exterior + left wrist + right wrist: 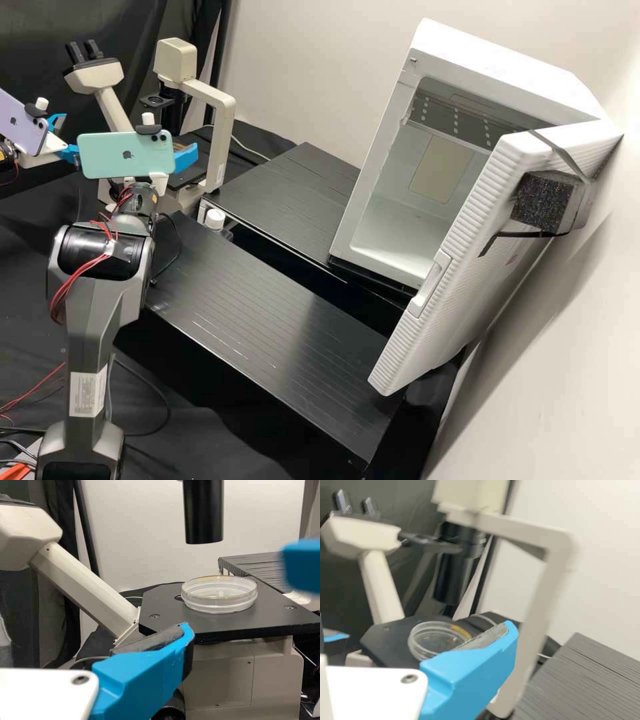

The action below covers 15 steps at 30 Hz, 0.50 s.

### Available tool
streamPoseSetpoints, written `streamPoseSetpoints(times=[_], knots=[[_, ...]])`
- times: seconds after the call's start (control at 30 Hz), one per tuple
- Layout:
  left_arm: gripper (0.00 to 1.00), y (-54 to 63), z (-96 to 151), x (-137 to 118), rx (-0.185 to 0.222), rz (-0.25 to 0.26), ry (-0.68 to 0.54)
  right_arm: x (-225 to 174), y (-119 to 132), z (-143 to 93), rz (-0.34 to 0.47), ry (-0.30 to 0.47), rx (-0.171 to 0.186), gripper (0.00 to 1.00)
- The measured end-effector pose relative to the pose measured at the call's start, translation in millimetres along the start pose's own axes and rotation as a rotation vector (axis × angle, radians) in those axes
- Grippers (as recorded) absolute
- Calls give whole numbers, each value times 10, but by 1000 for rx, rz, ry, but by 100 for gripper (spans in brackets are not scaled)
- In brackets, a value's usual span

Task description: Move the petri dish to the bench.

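Left gripper [72, 136] stands at 10 o'clock in the high view, its blue fingers spread apart. Right gripper [187, 157] is also near 10 o'clock, closer to the middle, and it is wide open. Both are beside the microscope [225, 133], which fills the part between 10 and 11. The dish [219, 595], round and clear, lies flat on the microscope's black stage [167, 617], with a black cylinder [204, 512] hanging above, well apart from it. A lilac phone [19, 123] is mounted on the left arm and a green phone [123, 155] on the right one. Black cloth covers the bench [27, 347] at 8 o'clock. A rear platform [287, 193], black and grooved, is at 11, and a similar front platform [267, 320] runs slantwise from 9 down to 5, with a white-capped bottle [215, 220] near its 9 o'clock end. At 2 o'clock is a tilted white cabinet [393, 120]; its ribbed door [460, 260] stands open towards 3, with a dark foam block [543, 200] strapped on.
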Motion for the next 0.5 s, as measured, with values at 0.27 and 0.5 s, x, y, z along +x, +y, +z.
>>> streamPoseSetpoints(times=[0.27, 0.5], knots=[[100, 0, 0, 0, 0, 0, 0, 334, -122, 25, -60, -26, -18, 100], [100, 0, 0, 0, 0, 0, 0, 542, -162, 220, -86, -78, 64, 100]])
